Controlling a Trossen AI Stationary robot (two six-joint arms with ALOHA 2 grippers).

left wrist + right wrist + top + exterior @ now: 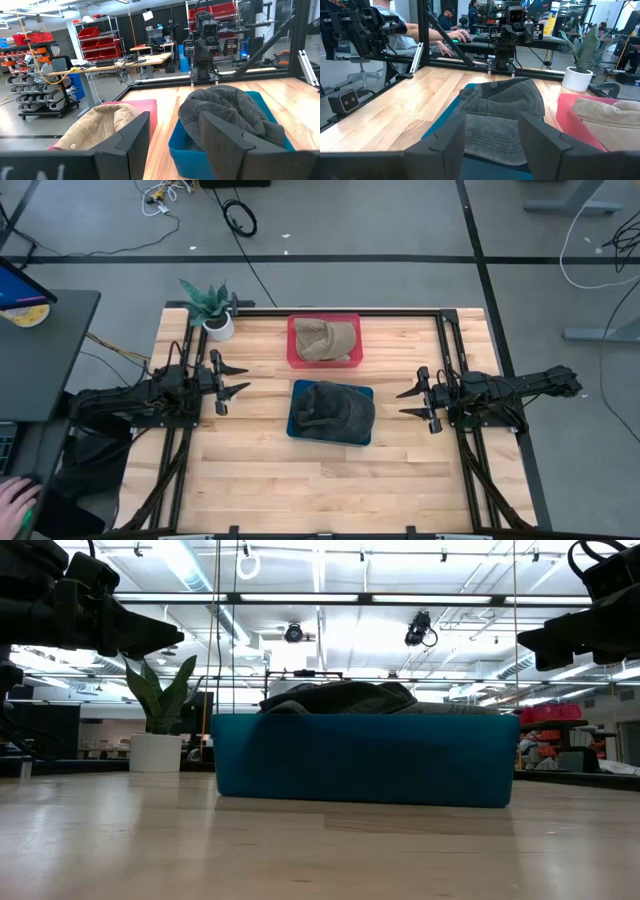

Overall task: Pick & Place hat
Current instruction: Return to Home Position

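Observation:
A dark grey hat lies crumpled in a blue bin at the table's middle; it also shows in the low view and both wrist views. A tan hat lies in a red bin just beyond it. My left gripper hovers open to the left of the bins. My right gripper hovers open to the right of the blue bin. Both point toward the bins and touch nothing.
A potted plant in a white pot stands near the table's far left corner. A black frame rail runs along the far edge. Bare wood lies on the near side of the bins. A person's hand shows beyond the table's left.

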